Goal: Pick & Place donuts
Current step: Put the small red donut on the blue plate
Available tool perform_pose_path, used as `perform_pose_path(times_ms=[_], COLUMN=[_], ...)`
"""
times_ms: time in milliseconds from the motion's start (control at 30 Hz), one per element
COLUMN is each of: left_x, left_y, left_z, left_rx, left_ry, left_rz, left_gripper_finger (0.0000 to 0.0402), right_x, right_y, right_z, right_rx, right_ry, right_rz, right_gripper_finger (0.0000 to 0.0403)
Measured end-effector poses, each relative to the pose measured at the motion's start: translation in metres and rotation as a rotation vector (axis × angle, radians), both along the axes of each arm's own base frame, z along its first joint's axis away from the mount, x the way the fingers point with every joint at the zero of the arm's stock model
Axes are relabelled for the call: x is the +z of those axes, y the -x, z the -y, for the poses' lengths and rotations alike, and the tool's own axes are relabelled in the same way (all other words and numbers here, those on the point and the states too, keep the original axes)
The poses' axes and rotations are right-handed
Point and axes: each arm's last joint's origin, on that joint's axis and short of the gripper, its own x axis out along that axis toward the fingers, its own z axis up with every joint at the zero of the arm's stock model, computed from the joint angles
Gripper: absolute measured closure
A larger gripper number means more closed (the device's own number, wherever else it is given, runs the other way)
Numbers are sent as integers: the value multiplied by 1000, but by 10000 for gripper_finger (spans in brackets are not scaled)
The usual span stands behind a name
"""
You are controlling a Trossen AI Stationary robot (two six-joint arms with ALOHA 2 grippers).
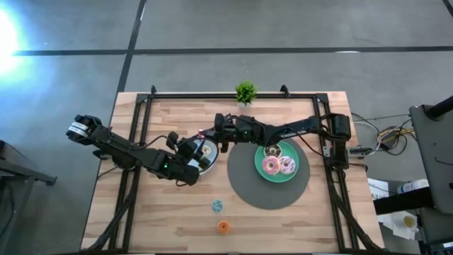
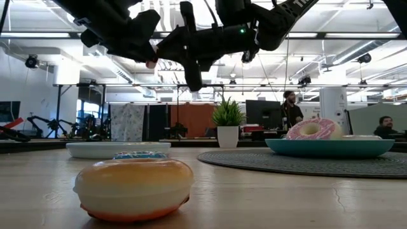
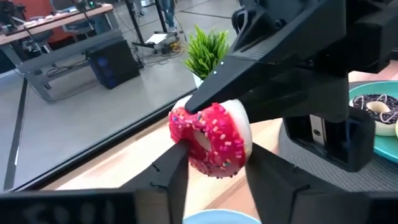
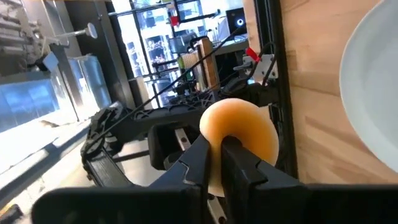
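Observation:
A reddish mini donut (image 3: 214, 140) with sprinkles and a pale tan back (image 4: 245, 134) is held in the air above the light-blue plate (image 1: 209, 163). Both grippers meet at it. My left gripper (image 3: 217, 167) reaches in from the table's left (image 1: 197, 150). My right gripper (image 4: 217, 155) reaches across from the right (image 1: 216, 133). The pink, pale sprinkled and chocolate donuts (image 1: 277, 163) lie on the teal plate (image 1: 259, 168). An orange mini (image 1: 224, 227) and a blue mini (image 1: 217, 205) lie flat on the wood near the near edge. My left gripper has the reddish donut's lower half (image 3: 208, 165) between its two fingers (image 3: 177, 168), one on each outer side of the ring. The donut stands on edge, lifted clear of the plate. My right gripper pinches the ring's rim (image 4: 214, 134) between its two nearly closed fingers (image 4: 199, 158). It comes level from the table's right. In the left wrist view a fingertip (image 3: 202, 106) meets the donut's upper edge.
A round grey mat (image 1: 244, 190) lies under the teal plate. A small green plant (image 1: 245, 92) stands at the far edge. A dark frame rail (image 1: 233, 95) runs along the far side. People sit in the room behind (image 2: 291, 108).

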Motion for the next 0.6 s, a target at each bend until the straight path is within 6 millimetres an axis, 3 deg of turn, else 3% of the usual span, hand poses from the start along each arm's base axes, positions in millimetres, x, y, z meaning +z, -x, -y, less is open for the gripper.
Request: perform_pose_path(times_ms=[267, 600], left_x=[-1, -5], left_y=[0, 7], left_z=[0, -2], left_rx=[-13, -31], left_ry=[13, 9], left_rz=[-13, -120], left_gripper_finger=[388, 398], right_x=[-4, -7], right_y=[1, 3], right_z=[0, 9], right_rx=[6, 164], right_ry=[76, 325], right_rz=[-52, -81], right_gripper_finger=[320, 239])
